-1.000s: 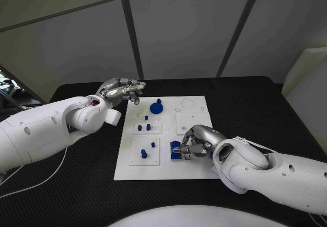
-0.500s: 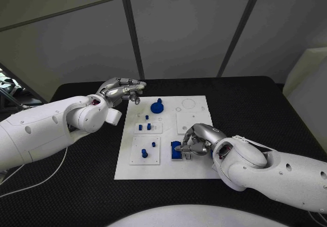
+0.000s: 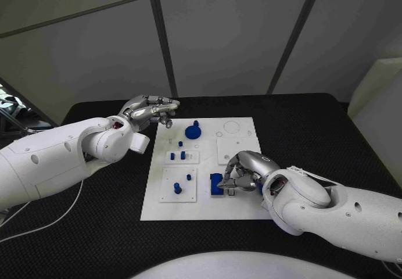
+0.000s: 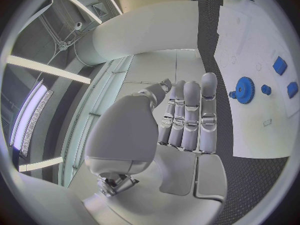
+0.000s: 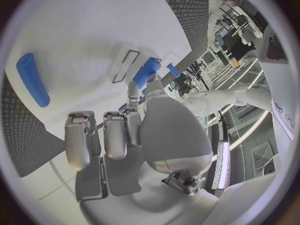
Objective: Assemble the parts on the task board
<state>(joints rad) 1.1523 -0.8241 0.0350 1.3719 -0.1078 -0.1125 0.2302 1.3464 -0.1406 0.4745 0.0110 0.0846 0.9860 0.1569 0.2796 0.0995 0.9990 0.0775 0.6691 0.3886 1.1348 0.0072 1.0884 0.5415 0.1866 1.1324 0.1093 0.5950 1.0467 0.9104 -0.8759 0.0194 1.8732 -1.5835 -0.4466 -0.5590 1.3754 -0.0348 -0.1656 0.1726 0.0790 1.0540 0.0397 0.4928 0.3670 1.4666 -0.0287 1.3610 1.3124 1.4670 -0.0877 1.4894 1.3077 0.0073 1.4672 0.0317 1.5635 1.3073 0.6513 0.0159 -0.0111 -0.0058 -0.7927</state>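
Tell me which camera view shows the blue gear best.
The left wrist view: the blue gear shows its toothed rim and side knob unobstructed on the task board, beyond the left hand. The head view shows the gear smaller, teeth indistinct, near the board's far edge. I cannot make it out in the right wrist view.

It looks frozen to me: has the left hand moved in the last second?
No. The left hand hovers at the same spot beside the board's far left corner.
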